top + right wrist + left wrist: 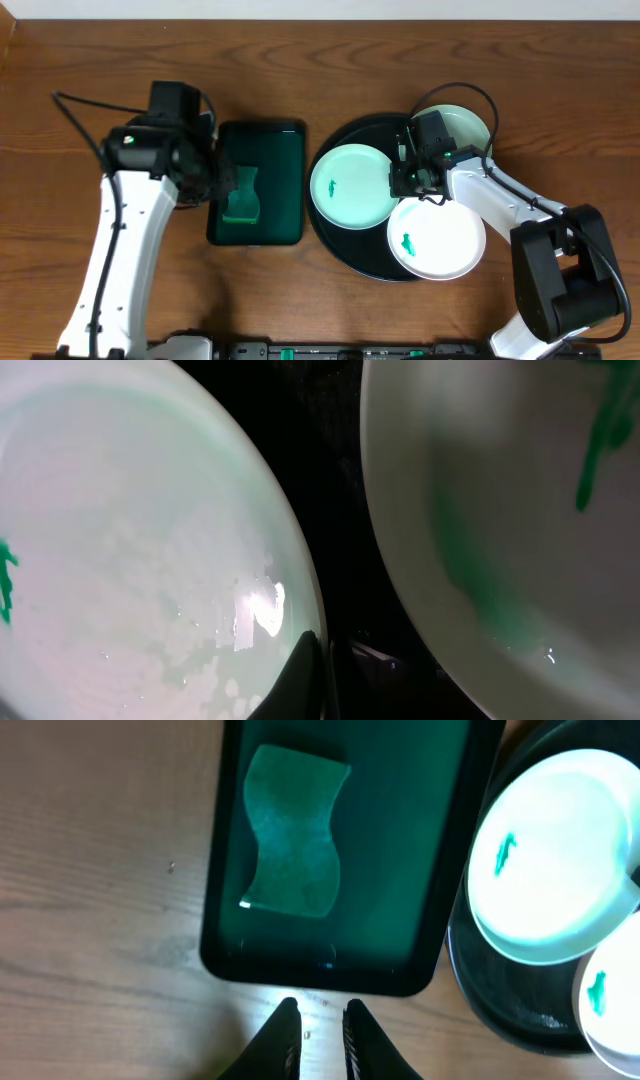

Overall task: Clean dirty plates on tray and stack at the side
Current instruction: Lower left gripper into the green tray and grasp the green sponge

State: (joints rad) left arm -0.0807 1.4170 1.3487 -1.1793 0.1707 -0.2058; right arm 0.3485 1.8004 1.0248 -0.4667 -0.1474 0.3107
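Three white plates lie on the round black tray (335, 240). The left plate (350, 190) has a green smear, as does the front plate (440, 240). The back plate (462, 125) is partly hidden by my right arm. My right gripper (405, 180) is shut on the left plate's right rim. In the right wrist view, one finger lies on top of that plate (130, 540) at the jaws (330, 650), with the back plate beside it. My left gripper (225, 185) hovers empty at the edge of the green tray, its fingers (318, 1012) nearly together.
A rectangular dark green tray (285, 180) left of the black tray holds a green sponge (240, 195), which also shows in the left wrist view (295, 835). Bare wooden table surrounds both trays.
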